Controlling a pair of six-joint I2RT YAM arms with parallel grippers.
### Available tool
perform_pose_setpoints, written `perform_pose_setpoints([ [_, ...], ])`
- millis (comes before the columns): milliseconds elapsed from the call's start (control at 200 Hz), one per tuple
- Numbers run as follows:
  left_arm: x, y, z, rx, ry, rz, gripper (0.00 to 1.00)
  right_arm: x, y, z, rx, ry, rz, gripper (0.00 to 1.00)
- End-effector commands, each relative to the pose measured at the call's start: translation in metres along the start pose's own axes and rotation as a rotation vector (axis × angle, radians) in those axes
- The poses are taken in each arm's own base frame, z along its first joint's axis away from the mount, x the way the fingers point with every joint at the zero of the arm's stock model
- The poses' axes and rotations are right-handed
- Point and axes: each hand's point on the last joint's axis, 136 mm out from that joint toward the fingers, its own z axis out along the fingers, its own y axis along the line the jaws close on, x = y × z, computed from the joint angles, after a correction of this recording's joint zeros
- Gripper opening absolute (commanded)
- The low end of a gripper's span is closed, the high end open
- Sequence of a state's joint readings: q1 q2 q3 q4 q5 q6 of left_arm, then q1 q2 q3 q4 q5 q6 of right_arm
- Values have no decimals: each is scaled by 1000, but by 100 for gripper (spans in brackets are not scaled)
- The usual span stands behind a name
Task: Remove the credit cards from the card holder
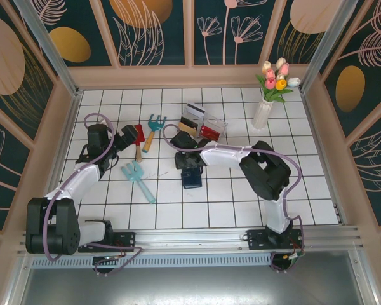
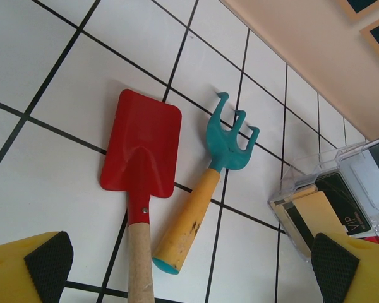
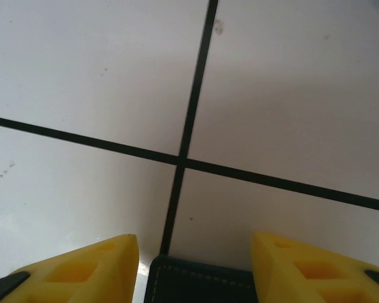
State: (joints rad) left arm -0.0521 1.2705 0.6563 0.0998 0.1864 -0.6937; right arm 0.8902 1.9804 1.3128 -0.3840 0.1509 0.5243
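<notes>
White tiled table (image 1: 305, 190) seen from above. The left gripper (image 1: 126, 140) has a red shovel (image 1: 139, 135) right at its fingertips, a teal rake (image 1: 153, 129) just past that, and a pale blue fork (image 1: 137, 179) lying off to its near side. The right gripper (image 1: 189, 166) sits over a navy wallet (image 1: 192, 181), whose near end pokes out by its fingers. A clear box (image 1: 206, 124) lies just beyond those fingers, and a vase (image 1: 263, 114) of tulips stands well to their right
</notes>
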Motion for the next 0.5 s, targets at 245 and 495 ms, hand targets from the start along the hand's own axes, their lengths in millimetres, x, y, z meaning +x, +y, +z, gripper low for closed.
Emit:
perform_pose_setpoints([
  [245,7,1,6,10,37,-34,98,24,-79,-23,228,16,79,53],
  [495,34,-9,14,5,159,-6,97,55,-85,-45,86,69,155,53],
])
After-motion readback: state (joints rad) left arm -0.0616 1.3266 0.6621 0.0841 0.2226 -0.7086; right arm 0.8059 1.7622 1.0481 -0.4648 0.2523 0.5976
